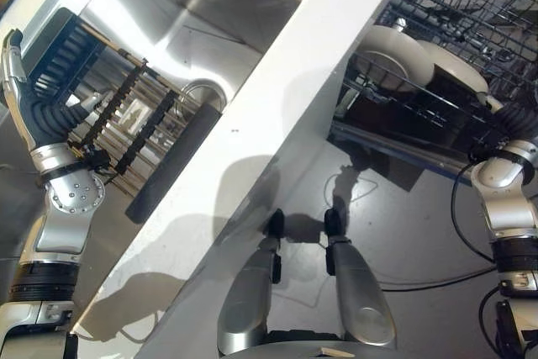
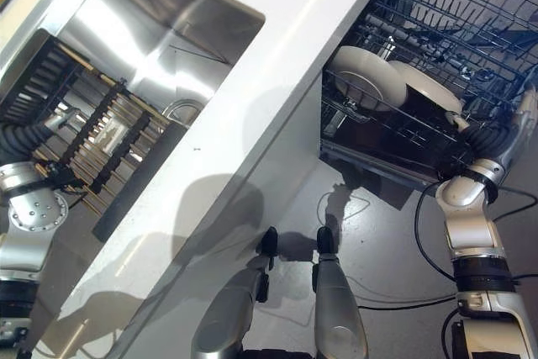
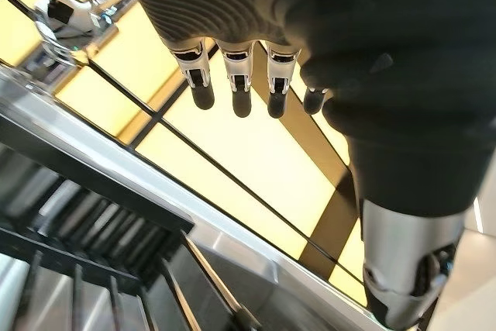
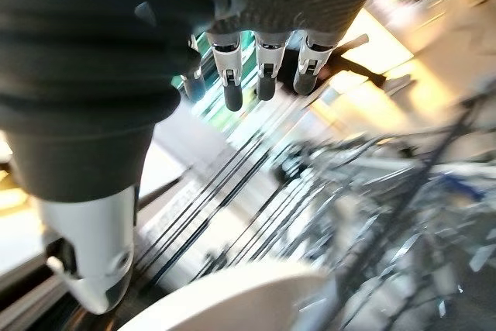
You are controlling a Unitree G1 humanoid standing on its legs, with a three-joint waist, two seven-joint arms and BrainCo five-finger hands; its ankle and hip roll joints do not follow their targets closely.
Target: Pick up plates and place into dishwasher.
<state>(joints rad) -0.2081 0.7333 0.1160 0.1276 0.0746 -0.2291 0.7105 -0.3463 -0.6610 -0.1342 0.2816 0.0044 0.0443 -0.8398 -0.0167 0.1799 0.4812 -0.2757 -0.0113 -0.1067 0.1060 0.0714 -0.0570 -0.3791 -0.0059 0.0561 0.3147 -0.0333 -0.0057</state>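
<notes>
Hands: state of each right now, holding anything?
Left hand: open, fingers straight, holding nothing, up by the sink rack.
Right hand: open, empty, above a plate in the dishwasher rack.

A steel sink (image 1: pixel 197 18) was sunk into the white tabletop (image 1: pixel 286 115), with a slatted rack (image 1: pixel 126 119) lying across its near end.

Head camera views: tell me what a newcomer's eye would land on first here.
Two white plates standing on edge in the dark wire dishwasher rack, on the robot's right, draw the eye first, with the right hand beside them, fingers straight. Next comes the broad white counter crossing the scene diagonally. On its other side lie the shiny steel sink and a slatted drying rack, the open left hand raised beside it.
</notes>
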